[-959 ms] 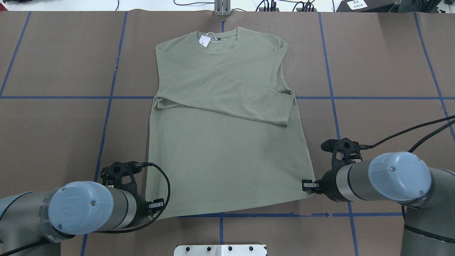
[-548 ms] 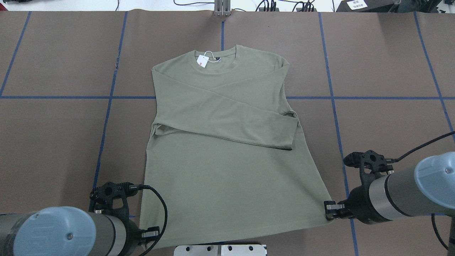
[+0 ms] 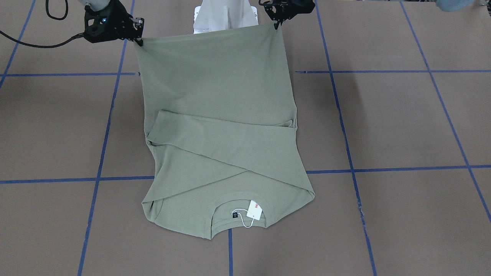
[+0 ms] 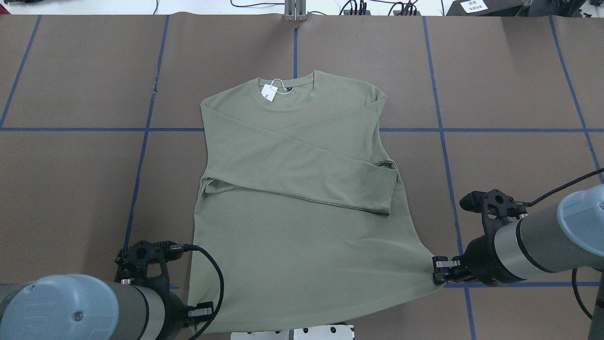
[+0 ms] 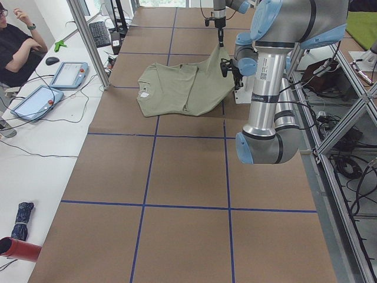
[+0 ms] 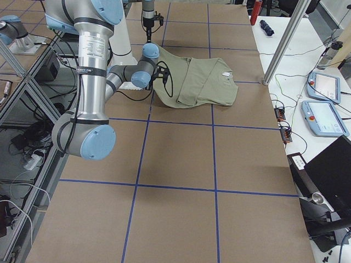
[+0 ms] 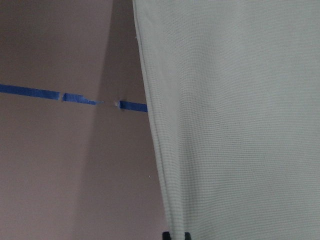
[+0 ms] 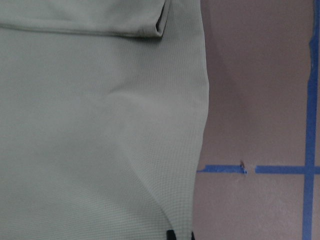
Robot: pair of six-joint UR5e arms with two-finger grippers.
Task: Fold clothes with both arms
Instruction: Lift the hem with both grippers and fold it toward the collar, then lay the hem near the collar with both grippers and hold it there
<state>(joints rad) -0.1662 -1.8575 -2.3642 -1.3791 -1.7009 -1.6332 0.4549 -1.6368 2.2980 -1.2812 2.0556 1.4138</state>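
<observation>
Sage-green long-sleeved shirt lies partly lifted centre-frame, its hem corners pinched by left gripper, lower left, and right gripper, lower right; such thin corner bites may slip, and uneven travel would skew the fold.

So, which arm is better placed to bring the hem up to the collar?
Neither alone: the left gripper pinches one lifted hem corner of the shirt, the right gripper the other, so both should move together.

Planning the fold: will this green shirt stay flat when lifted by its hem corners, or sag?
Likely floppy: the shirt drapes from the left gripper and right gripper down to the table. Probably light, thin knit. Crossed sleeves might slide.
</observation>
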